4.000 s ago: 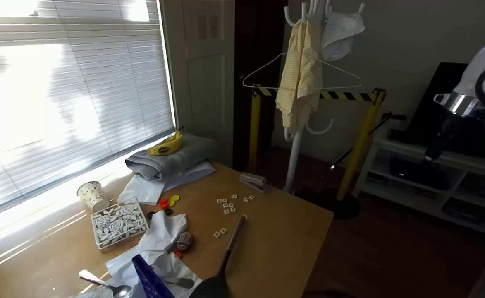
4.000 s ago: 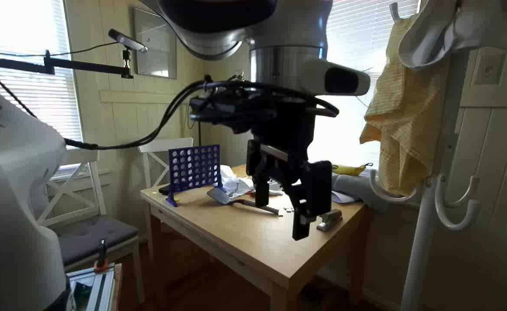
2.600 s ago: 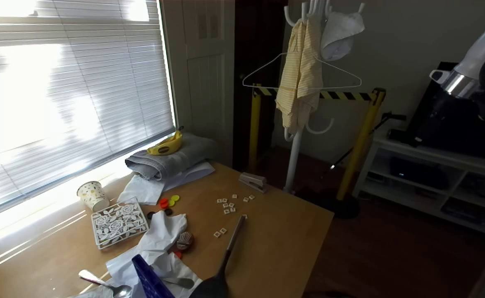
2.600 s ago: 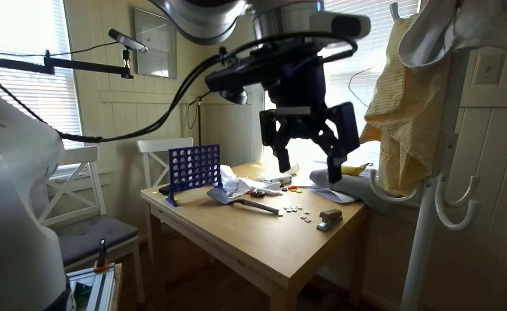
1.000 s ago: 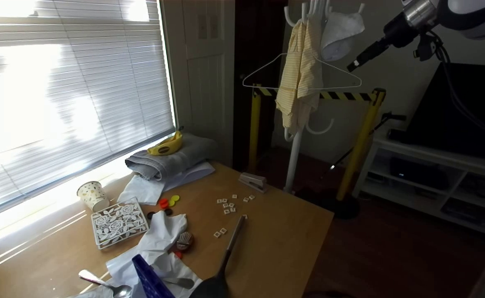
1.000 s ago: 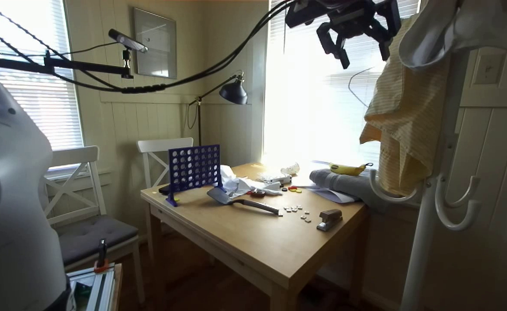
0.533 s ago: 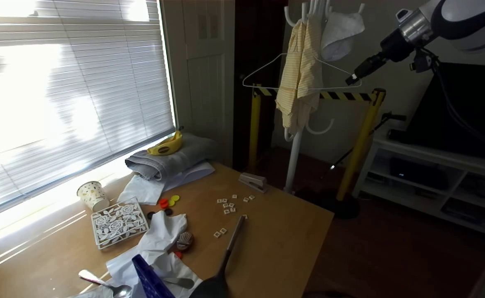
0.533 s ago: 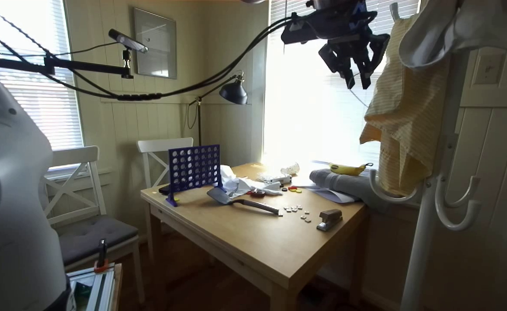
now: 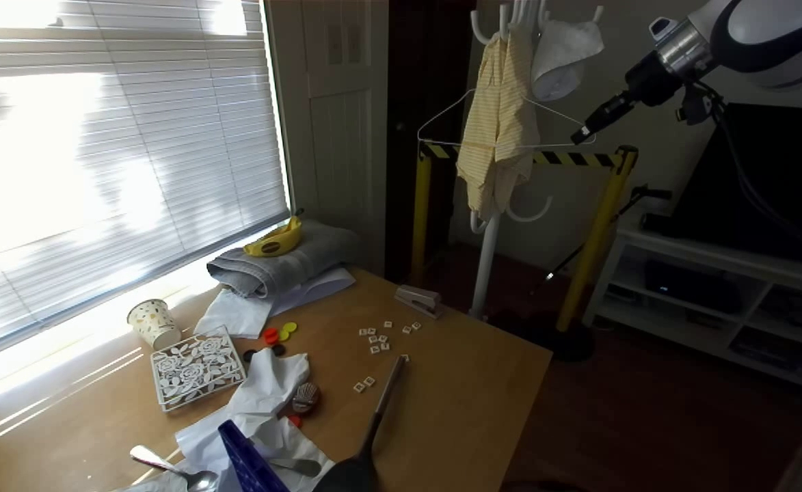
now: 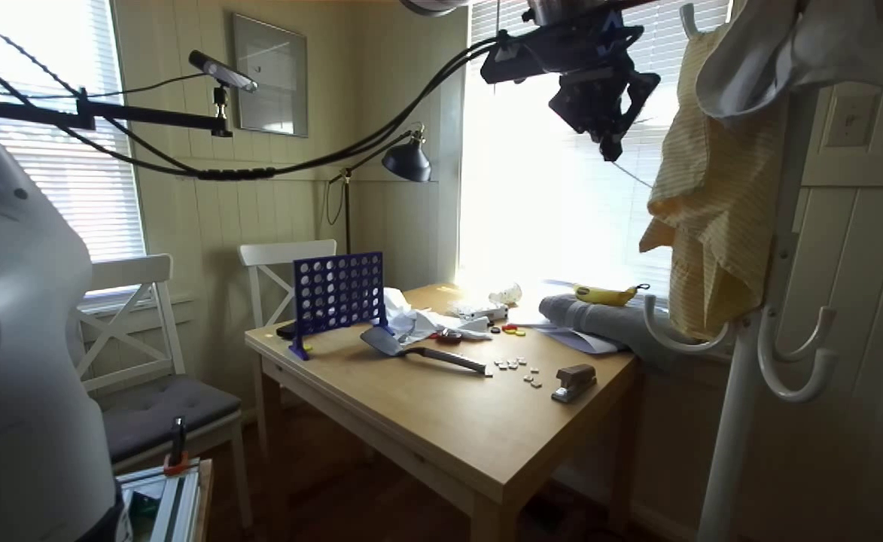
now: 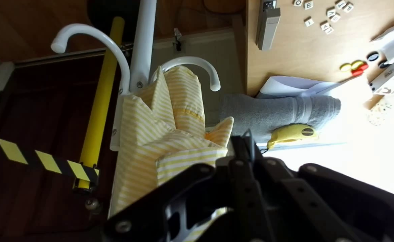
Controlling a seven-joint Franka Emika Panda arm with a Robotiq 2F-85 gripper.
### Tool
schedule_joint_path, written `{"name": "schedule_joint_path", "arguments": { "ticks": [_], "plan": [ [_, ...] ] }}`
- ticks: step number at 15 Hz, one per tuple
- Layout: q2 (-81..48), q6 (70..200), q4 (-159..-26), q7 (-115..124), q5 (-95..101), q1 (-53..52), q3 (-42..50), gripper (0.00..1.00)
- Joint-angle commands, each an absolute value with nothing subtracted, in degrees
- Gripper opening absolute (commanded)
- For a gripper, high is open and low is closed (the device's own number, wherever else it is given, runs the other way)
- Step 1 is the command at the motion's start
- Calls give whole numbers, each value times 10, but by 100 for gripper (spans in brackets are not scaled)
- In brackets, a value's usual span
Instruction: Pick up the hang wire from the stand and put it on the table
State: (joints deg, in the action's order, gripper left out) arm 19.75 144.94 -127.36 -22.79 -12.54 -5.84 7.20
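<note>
The hang wire (image 9: 544,145) hangs at the stand (image 9: 486,266), its middle hidden by a yellow striped cloth (image 9: 496,123). My gripper (image 9: 582,134) is at the hanger's corner farthest from the window, fingers pointing down and inward. In another exterior view the fingertips of my gripper (image 10: 611,150) meet, and the wire (image 10: 633,175) runs from them toward the cloth. The wrist view shows a thin loop of the hang wire (image 11: 252,146) pinched between the fingertips. The hanger's hook is hidden. Below and apart lies the wooden table (image 9: 469,383).
Curved white hooks (image 11: 190,60) stick out low on the stand, and a white cloth (image 9: 565,58) hangs at its top. A striped barrier (image 9: 571,158) stands behind. On the table are a stapler (image 10: 574,382), a spatula (image 10: 441,360), a blue game grid (image 10: 338,293) and a grey towel (image 10: 592,316).
From the side of the scene my gripper came up to the hanger's corner with jaws apart, then closed on the wire. The hanger has shifted a little toward the arm, and the yellow cloth moved with it.
</note>
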Motion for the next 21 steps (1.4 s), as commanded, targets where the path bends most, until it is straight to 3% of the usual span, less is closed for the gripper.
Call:
{"name": "schedule_joint_path", "arguments": {
  "ticks": [1,14,21],
  "plan": [
    [221,1467,-1294,-195,-59,-37,39,1],
    [231,1464,-1217,-135,103,0,-5,1],
    [221,1304,-1235,-259,41,-65,22,1]
  ]
}}
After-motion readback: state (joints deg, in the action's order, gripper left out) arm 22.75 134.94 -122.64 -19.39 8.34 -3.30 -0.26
